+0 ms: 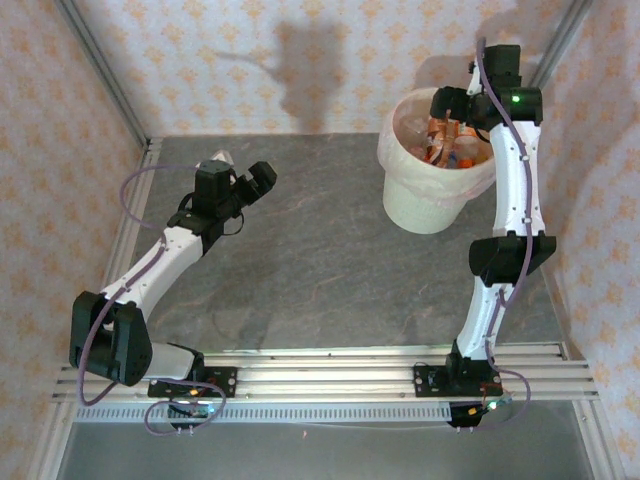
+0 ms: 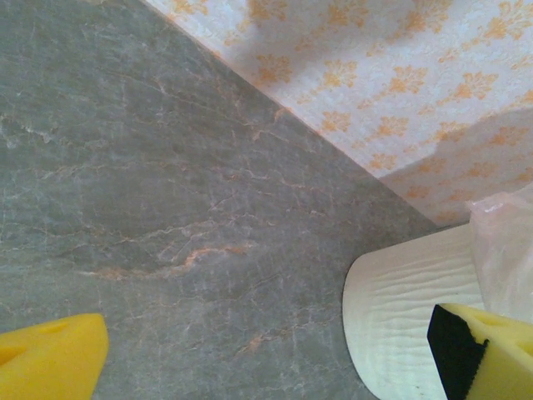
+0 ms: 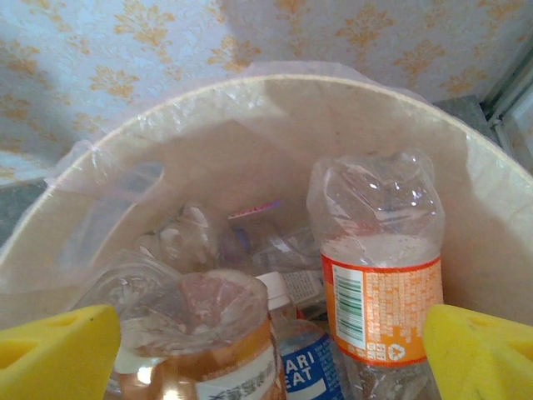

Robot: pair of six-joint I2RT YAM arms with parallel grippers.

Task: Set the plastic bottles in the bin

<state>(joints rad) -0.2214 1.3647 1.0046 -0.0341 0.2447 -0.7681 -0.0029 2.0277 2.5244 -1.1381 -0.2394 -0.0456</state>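
Plastic bottles (image 3: 218, 329) lay piled inside the bin (image 1: 420, 208), which stood at the far right of the counter (image 1: 300, 260). The right tool (image 3: 266, 350) hung just over the pile with its yellow fingers wide apart, gripping nothing. The left tool (image 1: 250, 185) was well away from the bin, and it was wide apart too, with nothing in it. One bottle with an orange label (image 3: 381, 292) stood up tall, close to one finger of the right tool. I think that finger could knock it or hook it if the arm lifted. The thin liner (image 3: 100, 179) sat loose at the rim and might snag too. The pile looked high, so a bottle might roll out. The bottom of the bin was hidden, and I could not count the bottles. The arms and the bin covered bits of the counter, so I could not tell if a bottle lay behind them.
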